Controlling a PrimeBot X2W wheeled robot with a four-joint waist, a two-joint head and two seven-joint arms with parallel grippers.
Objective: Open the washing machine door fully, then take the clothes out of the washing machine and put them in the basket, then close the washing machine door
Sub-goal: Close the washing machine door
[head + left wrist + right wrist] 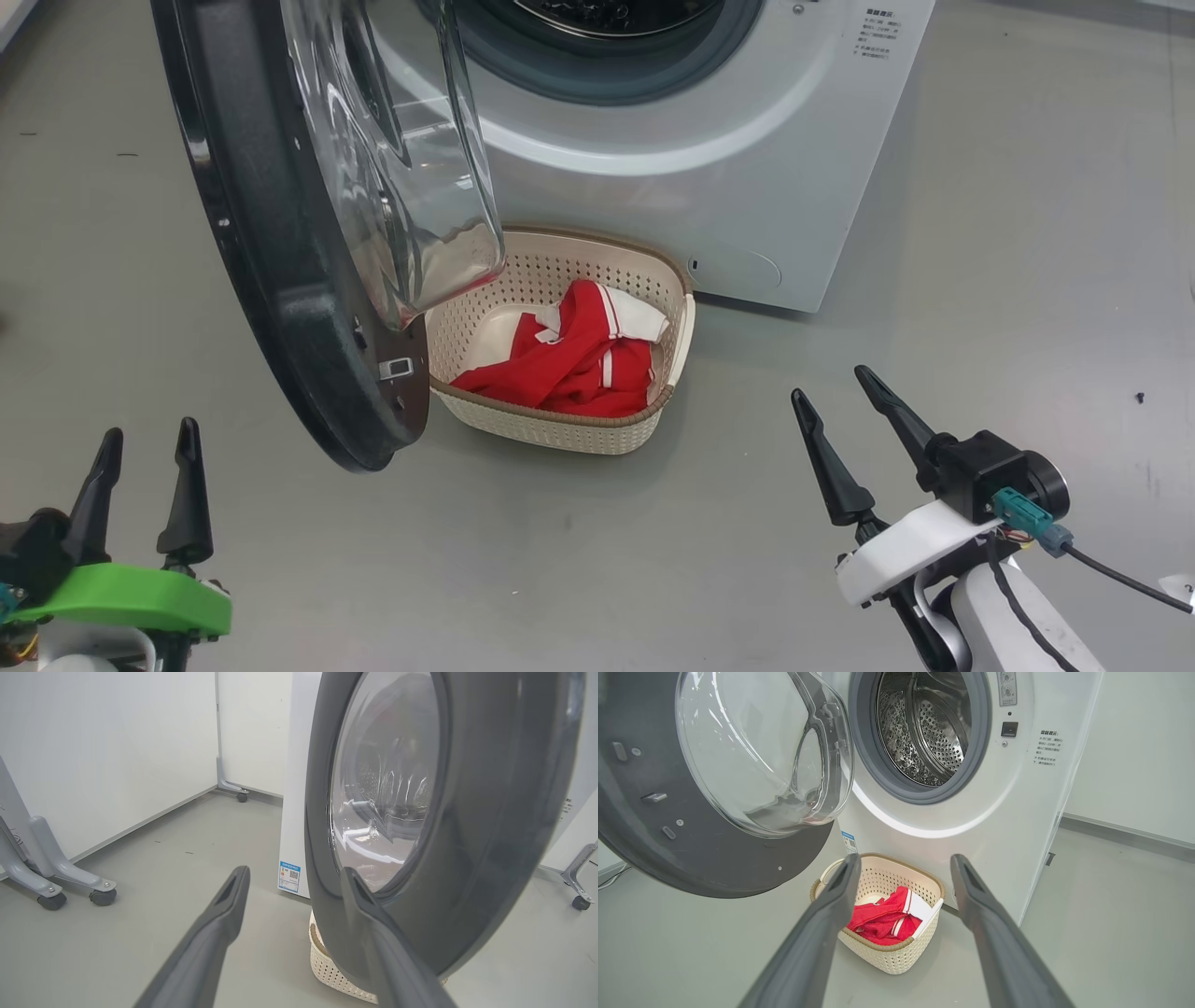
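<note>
Evidently unloading is done: the clothes (pixel 579 359) lie in the basket (pixel 551 417); the washing machine door (pixel 271 280) hangs wide; left gripper (pixel 151 427) and right gripper (pixel 829 381) both splayed, empty; closing remains, likely a left-side push.

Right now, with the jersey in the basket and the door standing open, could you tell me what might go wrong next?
1. The washing machine door appears to hang low over one end of the basket; when it swings shut, its lower rim might clip the basket or snag the red jersey piled inside.
2. The open left gripper faces the door's glossy outer rim; its thin fingers could slide off while pushing.
</note>
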